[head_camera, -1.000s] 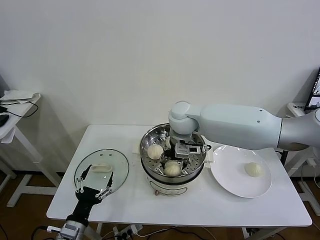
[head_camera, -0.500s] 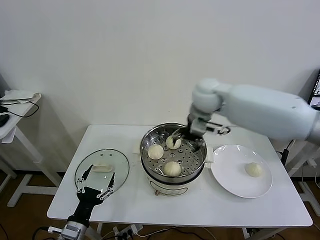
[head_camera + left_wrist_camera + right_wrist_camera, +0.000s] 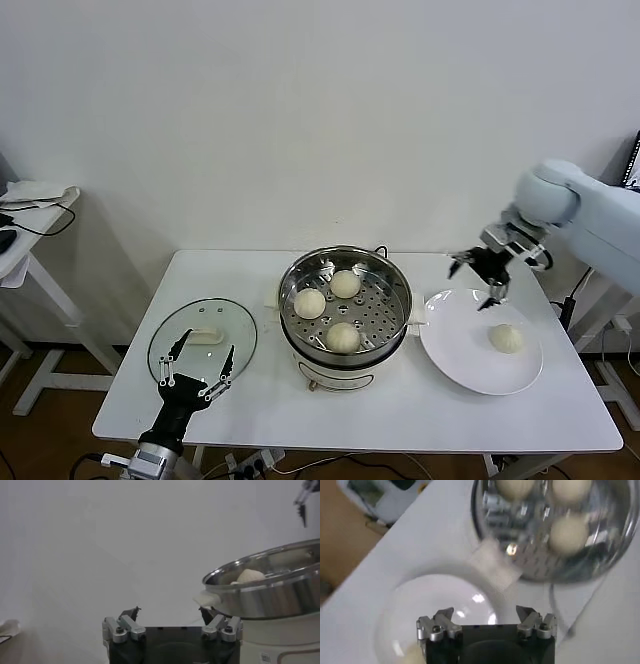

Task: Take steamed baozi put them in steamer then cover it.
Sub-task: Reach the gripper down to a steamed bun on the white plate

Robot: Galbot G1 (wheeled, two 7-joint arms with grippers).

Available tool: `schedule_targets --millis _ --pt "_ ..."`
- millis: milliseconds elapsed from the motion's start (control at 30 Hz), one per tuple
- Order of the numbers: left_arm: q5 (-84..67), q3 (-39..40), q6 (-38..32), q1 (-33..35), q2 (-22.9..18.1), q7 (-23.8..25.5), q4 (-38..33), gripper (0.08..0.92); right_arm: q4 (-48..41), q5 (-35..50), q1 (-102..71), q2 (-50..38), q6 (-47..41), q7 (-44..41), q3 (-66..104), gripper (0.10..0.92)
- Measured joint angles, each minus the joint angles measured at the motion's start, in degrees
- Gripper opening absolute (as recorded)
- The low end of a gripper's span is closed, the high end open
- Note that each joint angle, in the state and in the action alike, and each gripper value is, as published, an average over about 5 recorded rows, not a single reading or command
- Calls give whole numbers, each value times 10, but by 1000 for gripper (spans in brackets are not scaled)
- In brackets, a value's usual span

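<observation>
The shiny steamer [image 3: 380, 305] sits mid-table on its cream pot base. Three baozi lie inside it [image 3: 309, 303] [image 3: 345, 284] [image 3: 343, 337]. A fourth baozi [image 3: 506, 339] rests on the white plate [image 3: 460, 340] to the right. My right gripper [image 3: 480, 275] hangs open and empty above the plate's back-left rim. Its wrist view shows the plate [image 3: 435, 610] below its open gripper [image 3: 485, 615] and the steamer [image 3: 600, 550] beyond. My left gripper [image 3: 197, 372] is open and idle over the front edge of the glass lid [image 3: 190, 325]; in its wrist view it [image 3: 170, 615] faces the white room wall, with the steamer to the right.
The glass lid with its white handle [image 3: 205, 337] lies flat on the table's left part. The white table [image 3: 400, 415] ends close in front of the pot. A small side table [image 3: 35, 215] stands far left, and another stand is at the right edge [image 3: 600, 215].
My right gripper left a third baozi at the back of the steamer, rose out and swung right to above the plate. The left arm stayed almost still.
</observation>
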Motion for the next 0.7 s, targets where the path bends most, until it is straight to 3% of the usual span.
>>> schedule_targets --millis 700 --pt "2 4 1 -5 -3 -2 8 823 -166 -150 -230 35 -70 33 243 823"
